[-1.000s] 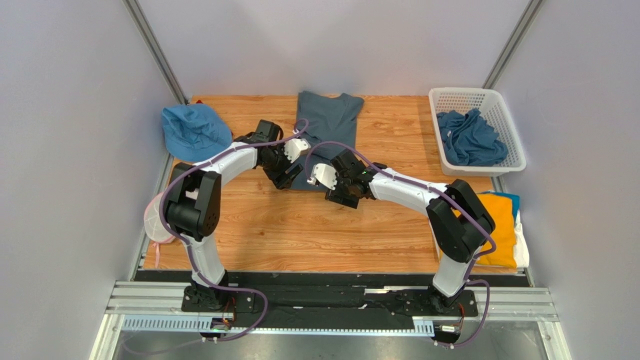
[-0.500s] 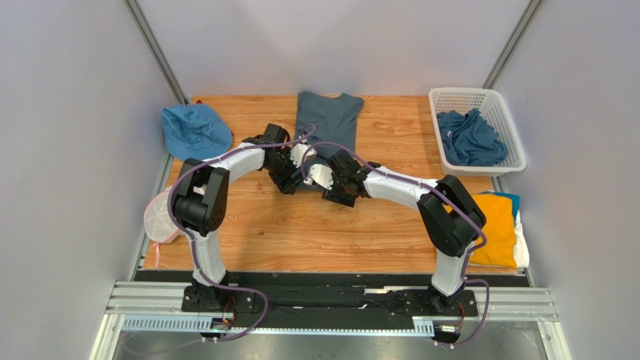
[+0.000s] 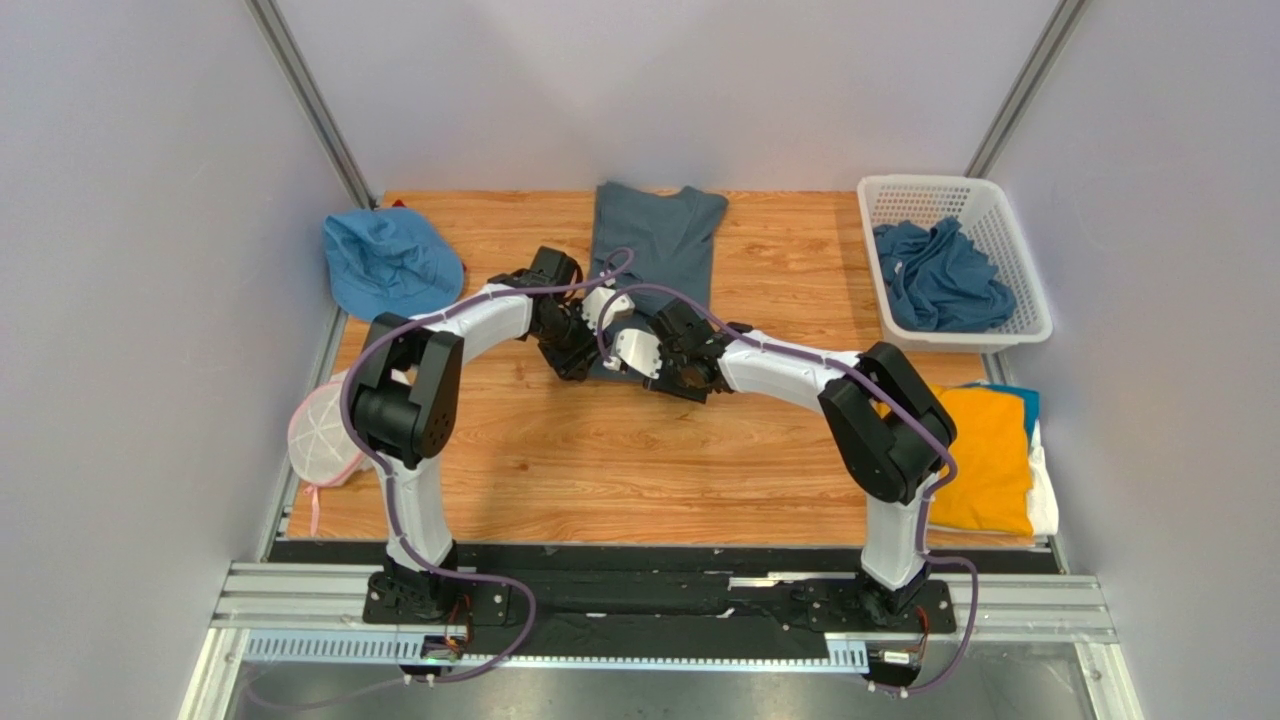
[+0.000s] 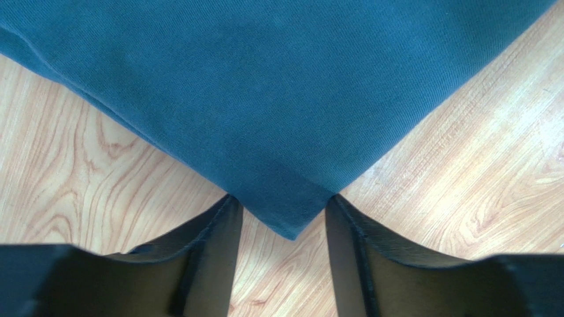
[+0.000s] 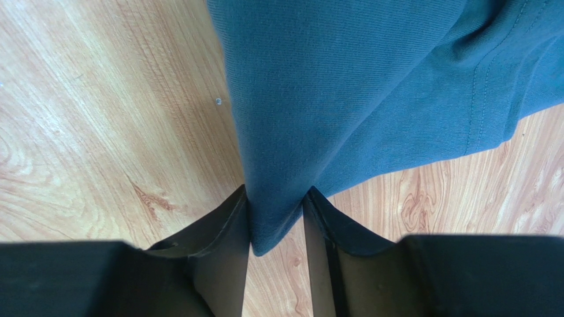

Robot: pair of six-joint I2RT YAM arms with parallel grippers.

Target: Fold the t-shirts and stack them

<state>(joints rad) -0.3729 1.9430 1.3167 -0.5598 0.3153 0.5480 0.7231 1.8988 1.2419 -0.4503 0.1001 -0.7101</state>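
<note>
A dark slate-blue t-shirt (image 3: 654, 248) lies flat as a long strip at the back centre of the wooden table, collar at the far end. My left gripper (image 3: 579, 360) is at its near left corner. In the left wrist view the open jaws (image 4: 281, 201) straddle that flat corner (image 4: 291, 224). My right gripper (image 3: 688, 375) is at the near right corner. In the right wrist view the still-open jaws (image 5: 276, 195) straddle that corner of the shirt (image 5: 278, 224).
A white basket (image 3: 932, 188) at the back right holds more slate-blue shirts (image 3: 944, 278). A mustard-yellow shirt (image 3: 984, 450) lies on a stack at the right edge. A bright blue hat (image 3: 391, 258) sits back left, a white mesh pouch (image 3: 319, 435) at the left edge.
Both arms have drawn in toward the shirt's near hem. The right gripper came down slightly at the right corner; the left shifted a little toward the left corner.
</note>
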